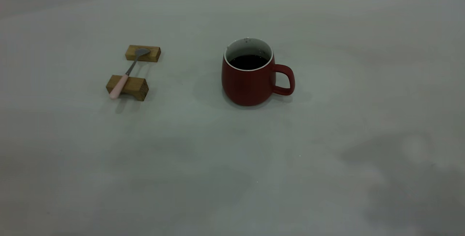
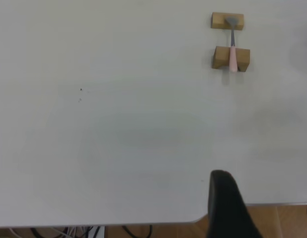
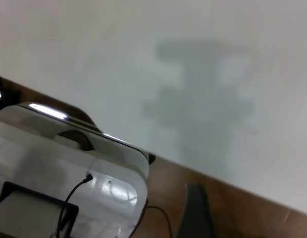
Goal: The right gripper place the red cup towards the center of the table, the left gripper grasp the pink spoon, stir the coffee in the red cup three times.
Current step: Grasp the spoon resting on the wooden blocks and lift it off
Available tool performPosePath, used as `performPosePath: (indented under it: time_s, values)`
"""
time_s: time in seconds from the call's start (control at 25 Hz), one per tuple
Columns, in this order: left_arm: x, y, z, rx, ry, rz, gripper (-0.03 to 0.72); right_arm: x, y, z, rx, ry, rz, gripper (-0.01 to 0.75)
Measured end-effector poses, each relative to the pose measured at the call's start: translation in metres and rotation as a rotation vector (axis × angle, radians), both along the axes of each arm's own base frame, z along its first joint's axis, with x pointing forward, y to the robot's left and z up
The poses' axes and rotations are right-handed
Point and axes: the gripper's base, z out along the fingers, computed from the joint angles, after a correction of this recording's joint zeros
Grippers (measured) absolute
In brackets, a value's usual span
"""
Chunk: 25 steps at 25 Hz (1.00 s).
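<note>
The red cup (image 1: pixel 249 83) stands upright near the middle of the table (image 1: pixel 232 156), its handle pointing to the right and dark coffee (image 1: pixel 249 61) inside. To its left the pink spoon (image 1: pixel 129 70) lies across two wooden blocks, bowl on the far one. The left wrist view shows the same spoon (image 2: pixel 233 49) far off. My left gripper (image 2: pixel 267 198) hangs open over the table's near edge, holding nothing. My right gripper (image 3: pixel 252 218) is open beyond the table's edge, above the floor. Neither gripper appears in the exterior view.
The far wooden block (image 1: pixel 152 53) and the near one (image 1: pixel 136 87) carry the spoon. A white machine (image 3: pixel 69 163) with a black cable stands beside the table in the right wrist view. The table edge (image 2: pixel 143 224) runs close below the left gripper.
</note>
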Motion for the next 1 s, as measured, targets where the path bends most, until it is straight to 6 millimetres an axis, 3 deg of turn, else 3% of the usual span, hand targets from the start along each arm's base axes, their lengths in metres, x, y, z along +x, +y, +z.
performPosePath:
  time_s: [0.32,0.48,0.72,1.0]
  values:
    - [0.0,0.0,0.0,-0.001,0.0,0.001,0.461,-0.113,-0.055,-0.02,0.069,-0.192,-0.105,0.627]
    - [0.0,0.0,0.0,-0.001,0.0,0.001,0.461,-0.152,-0.071,-0.036,0.115,-0.365,-0.188,0.627]
    - [0.0,0.0,0.0,-0.001,0.0,0.001,0.461,-0.179,-0.078,-0.048,0.14,-0.552,-0.305,0.618]
    - [0.0,0.0,0.0,-0.001,0.0,0.001,0.461,-0.189,-0.079,-0.055,0.137,-0.661,-0.374,0.6]
